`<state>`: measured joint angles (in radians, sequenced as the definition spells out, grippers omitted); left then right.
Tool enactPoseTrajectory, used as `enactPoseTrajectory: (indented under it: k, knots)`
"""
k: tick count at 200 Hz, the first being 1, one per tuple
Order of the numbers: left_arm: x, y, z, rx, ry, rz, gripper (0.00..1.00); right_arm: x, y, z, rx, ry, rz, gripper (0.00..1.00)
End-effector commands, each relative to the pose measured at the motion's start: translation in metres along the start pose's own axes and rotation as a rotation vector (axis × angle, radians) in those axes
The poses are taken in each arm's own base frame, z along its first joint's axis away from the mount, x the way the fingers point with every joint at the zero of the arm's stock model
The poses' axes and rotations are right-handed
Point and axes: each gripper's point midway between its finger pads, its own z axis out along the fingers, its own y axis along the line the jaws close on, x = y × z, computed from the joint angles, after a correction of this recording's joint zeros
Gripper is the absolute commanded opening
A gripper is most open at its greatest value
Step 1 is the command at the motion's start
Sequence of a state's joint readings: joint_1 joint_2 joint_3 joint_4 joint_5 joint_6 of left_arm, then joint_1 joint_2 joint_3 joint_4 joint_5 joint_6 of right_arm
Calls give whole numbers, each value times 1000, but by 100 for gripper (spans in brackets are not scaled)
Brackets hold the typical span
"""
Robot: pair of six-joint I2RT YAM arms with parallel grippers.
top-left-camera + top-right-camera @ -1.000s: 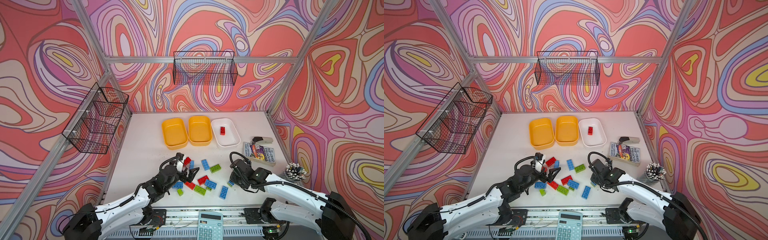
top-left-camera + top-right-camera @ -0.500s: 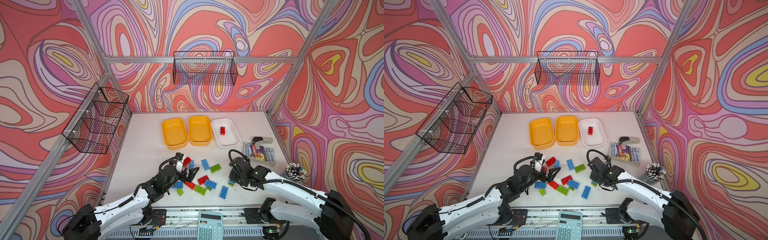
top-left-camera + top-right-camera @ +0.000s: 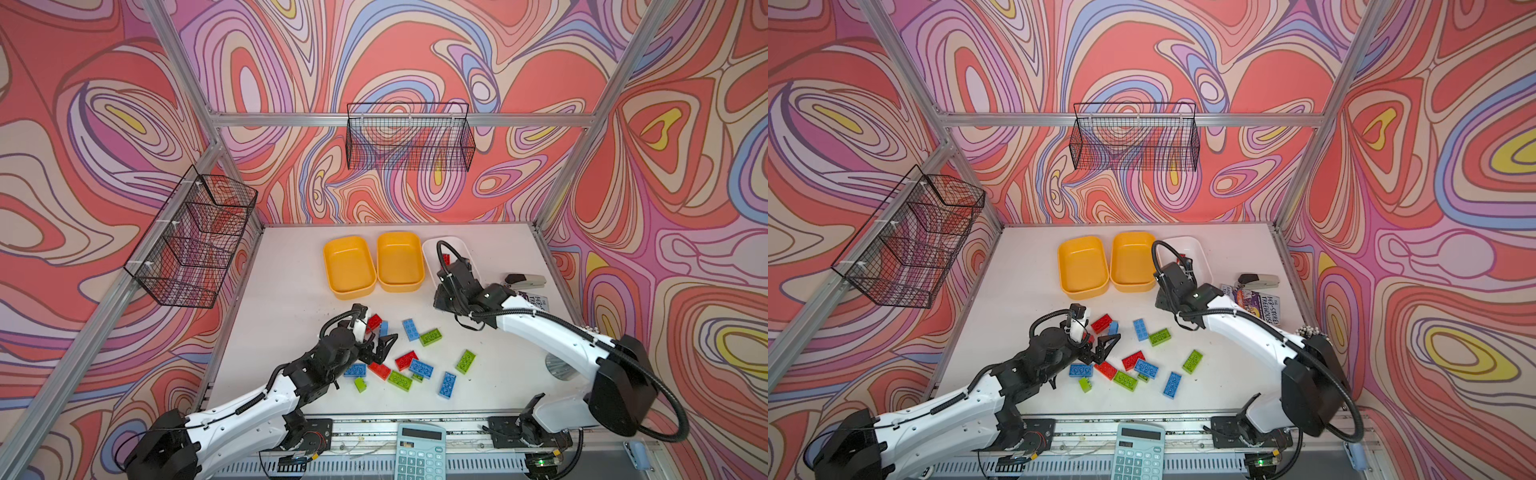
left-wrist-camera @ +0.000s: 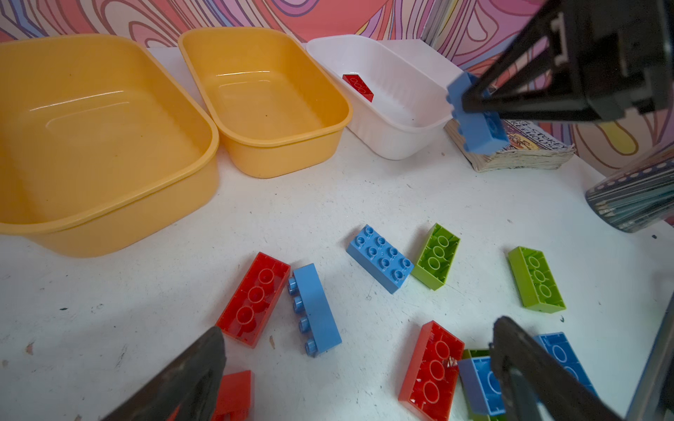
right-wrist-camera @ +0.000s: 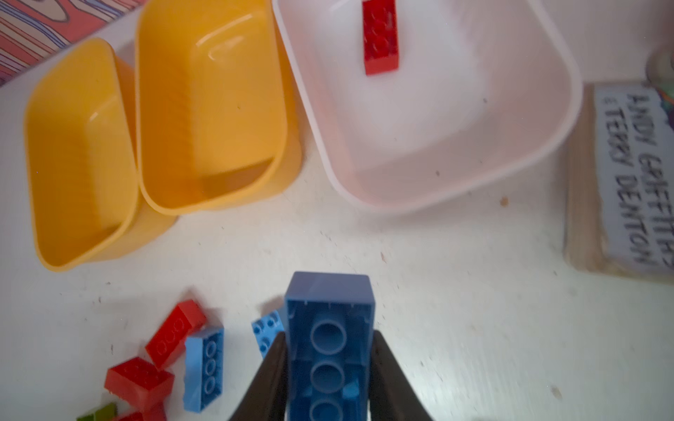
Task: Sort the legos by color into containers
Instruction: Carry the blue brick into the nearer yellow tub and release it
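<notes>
Three containers stand in a row at the back: two yellow tubs (image 3: 332,266) (image 3: 417,266) and a white tub (image 3: 430,246). One red brick (image 5: 380,36) lies in the white tub. My right gripper (image 5: 328,344) is shut on a blue brick (image 5: 328,302), held hollow side up above the table just in front of the white tub. Loose red, blue and lime green legos (image 3: 405,359) lie scattered mid-table. My left gripper (image 3: 380,347) hovers open over the left part of that pile, nothing between its fingers (image 4: 204,357).
A book (image 3: 538,300) and a stapler (image 3: 525,280) lie right of the white tub. A cup of pencils (image 4: 634,197) stands at the right edge. A calculator (image 3: 419,451) sits at the front rail. Black wire baskets (image 3: 409,137) (image 3: 195,237) hang on the walls.
My right gripper has shut on a blue brick, lifted it off the table and carried it back toward the white tub. The left arm has stayed put.
</notes>
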<state>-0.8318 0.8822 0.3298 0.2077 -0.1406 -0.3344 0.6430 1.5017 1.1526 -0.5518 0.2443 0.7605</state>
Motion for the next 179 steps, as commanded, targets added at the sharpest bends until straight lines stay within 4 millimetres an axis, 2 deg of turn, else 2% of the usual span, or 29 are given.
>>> enactPoseTrajectory:
  k: [1, 20, 24, 42, 82, 97, 111, 128, 146, 162, 179]
  knots:
    - [-4, 5, -3, -41, 12, -16, 100, -38, 38, 15, -82, -76, -96, 28]
    - [-2, 11, -5, -77, 34, -17, 100, -64, 65, 38, -110, -103, -131, 27]
    - [0, 12, -6, -82, 40, -18, 100, -63, 68, 50, -101, -93, -145, 28]
    - [-2, 16, -10, -108, 43, -31, 100, -78, 80, 79, -92, -98, -175, 27]
    - [-5, 23, -19, -155, 60, -56, 100, -93, 93, 134, -83, -76, -211, 29]
    - [-5, 25, -21, -166, 58, -61, 100, -97, 95, 149, -86, -70, -218, 32]
    - [-7, 26, -23, -170, 51, -66, 100, -98, 98, 159, -95, -54, -225, 40]
    - [-10, 27, -23, -179, 49, -62, 100, -100, 103, 155, -118, -51, -242, 52]
    - [-13, 26, -23, -182, 49, -49, 100, -103, 104, 138, -141, -75, -244, 63]
    - [-14, 26, -21, -182, 46, -39, 100, -105, 102, 115, -160, -95, -252, 66]
    - [-17, 23, -18, -168, 37, -30, 100, -94, 89, 94, -159, -76, -268, 67]
